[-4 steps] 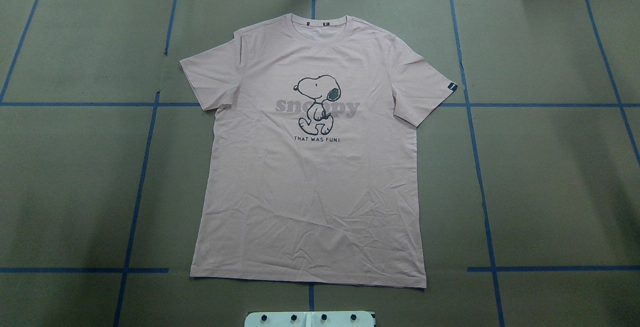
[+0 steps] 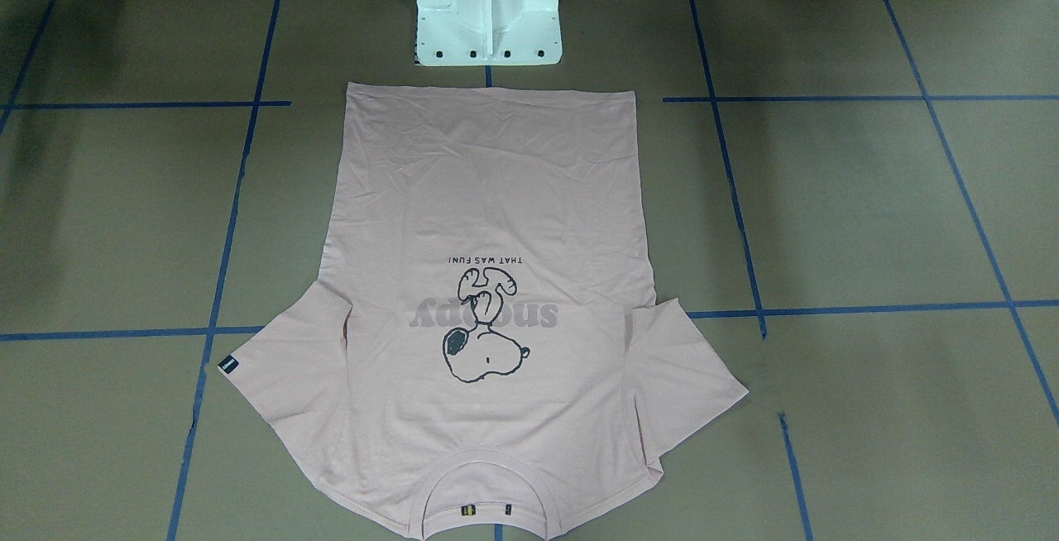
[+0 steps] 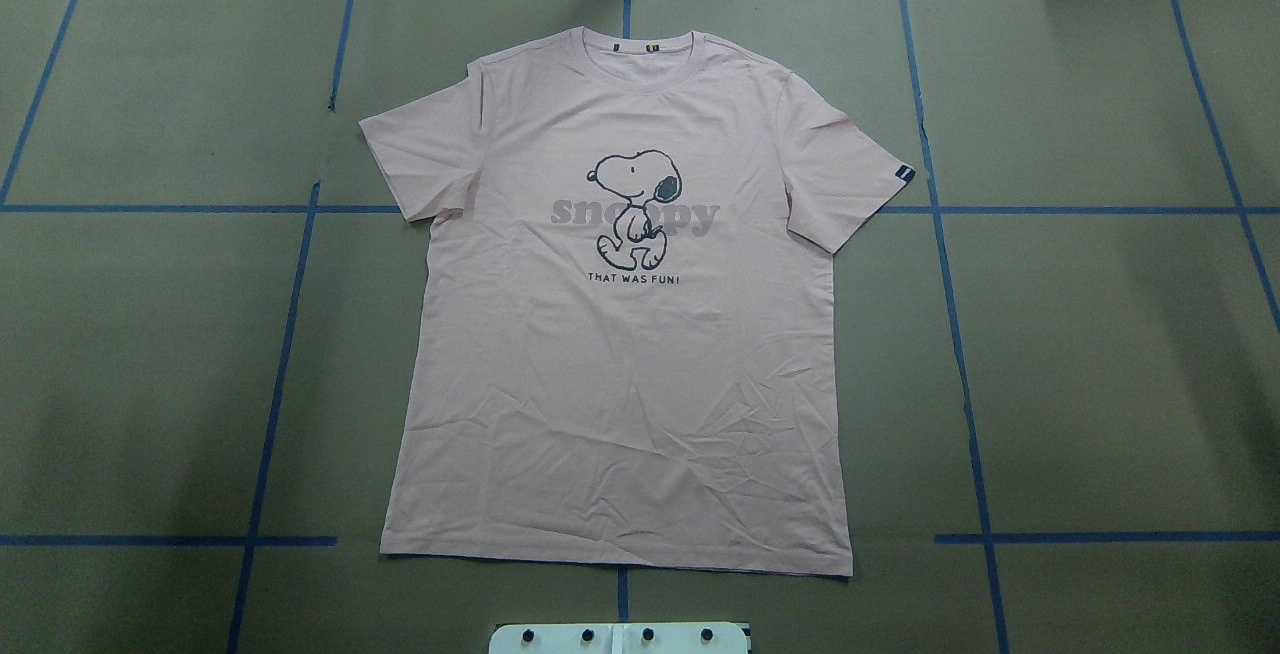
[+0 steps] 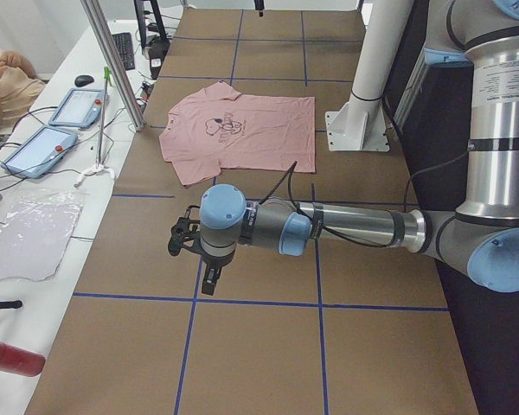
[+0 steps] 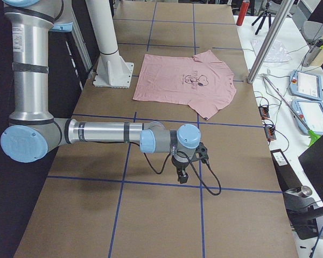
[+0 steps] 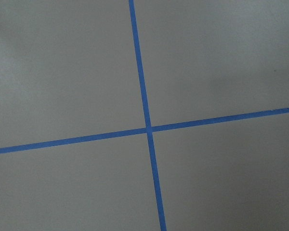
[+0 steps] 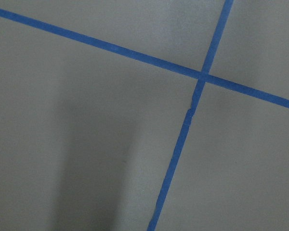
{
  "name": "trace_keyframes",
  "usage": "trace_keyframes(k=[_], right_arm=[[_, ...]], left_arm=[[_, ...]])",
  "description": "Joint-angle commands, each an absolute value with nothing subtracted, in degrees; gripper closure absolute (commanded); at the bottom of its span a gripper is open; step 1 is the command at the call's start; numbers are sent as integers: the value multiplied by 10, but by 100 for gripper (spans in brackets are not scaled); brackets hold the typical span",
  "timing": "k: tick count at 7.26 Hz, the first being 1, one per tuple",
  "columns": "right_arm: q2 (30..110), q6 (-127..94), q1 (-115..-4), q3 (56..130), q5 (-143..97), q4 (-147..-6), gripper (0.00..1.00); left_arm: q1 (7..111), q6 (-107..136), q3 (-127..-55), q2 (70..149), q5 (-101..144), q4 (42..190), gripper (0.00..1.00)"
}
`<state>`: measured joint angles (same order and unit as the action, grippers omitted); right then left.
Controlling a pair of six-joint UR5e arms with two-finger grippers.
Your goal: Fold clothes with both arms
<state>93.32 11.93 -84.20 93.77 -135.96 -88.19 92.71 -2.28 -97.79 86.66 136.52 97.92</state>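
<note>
Lying unmoved mid-table since a moment ago, the T-shirt (image 3: 620, 384) awaits folding; the left gripper (image 4: 209, 285) and right gripper (image 5: 181, 177) hover toward opposite table ends, openness impossible to tell.

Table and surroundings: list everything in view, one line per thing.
T-shirt: one, pale pink with Snoopy print, flat at table centre, neck away from the robot.
Table: one, brown covering.
Tape lines: several, blue, a grid across the table.
Pedestal: one, white, just beyond the shirt's hem.
Tablets: two, pale blue-edged, on the side bench.
Bottle: one, red, on the bench.
Person: one, partly visible by the bench.
Left arm, right arm: two, grey with blue caps, over bare table, apart from the shirt.
Left hand, right hand: two, black, pointing down; open or shut unclear.
</note>
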Motion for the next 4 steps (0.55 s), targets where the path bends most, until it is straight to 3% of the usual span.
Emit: trace_keyframes(k=[1,3,4], right_arm=[[932,93,-842,945,-1390,-856,0],[904,-17,-801,938,-1418,-765,0],[853,-152,-752,936,-1412,-755,0]], left_arm=[[926,-25,-967,863,1368,986,0],[925,-25,-967,864,1368,985,0],[925,-24,-968,864,1370,985,0]])
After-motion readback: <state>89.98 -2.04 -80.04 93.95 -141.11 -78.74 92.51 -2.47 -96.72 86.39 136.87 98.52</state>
